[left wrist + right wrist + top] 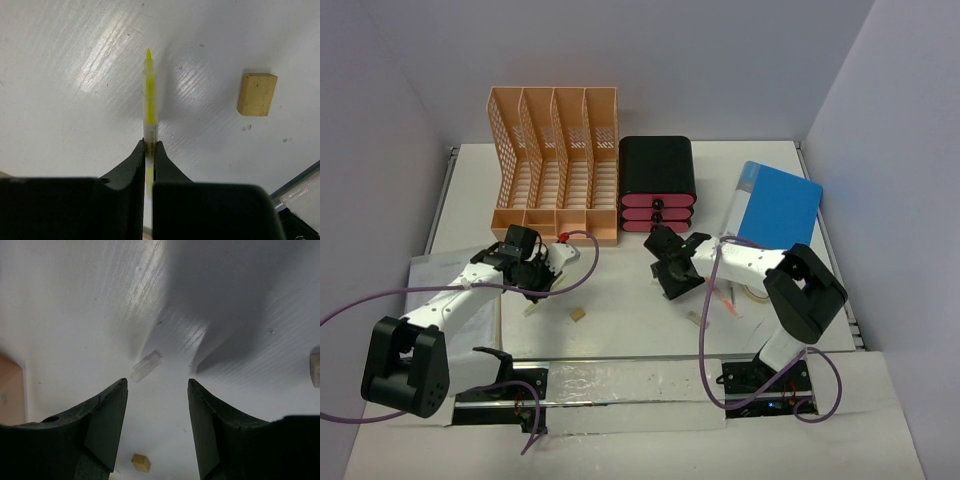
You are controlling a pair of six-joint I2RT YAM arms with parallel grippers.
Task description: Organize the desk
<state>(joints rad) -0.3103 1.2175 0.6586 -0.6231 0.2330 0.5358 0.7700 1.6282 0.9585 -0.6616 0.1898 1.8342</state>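
Note:
The desk (620, 300) is a large white tabletop with thin metal edge rails. My left gripper (533, 277) hovers over its left middle and is shut on a yellow highlighter (149, 95), whose tip points away past the fingertips (150, 142). A tan eraser (257, 94) lies on the desk to the right of it and also shows in the top view (578, 314). My right gripper (672, 272) is open and empty above the desk centre. In the right wrist view a small clear cap (146, 366) lies just beyond its left finger (112, 410).
A peach lattice file rack (555, 165) and a black box with pink drawers (658, 185) stand at the back. A blue notebook (778, 205) lies at the back right. An orange pen (722, 298) lies by the right arm. White paper (440, 285) lies at left. A small tan piece (141, 462) lies between the right fingers.

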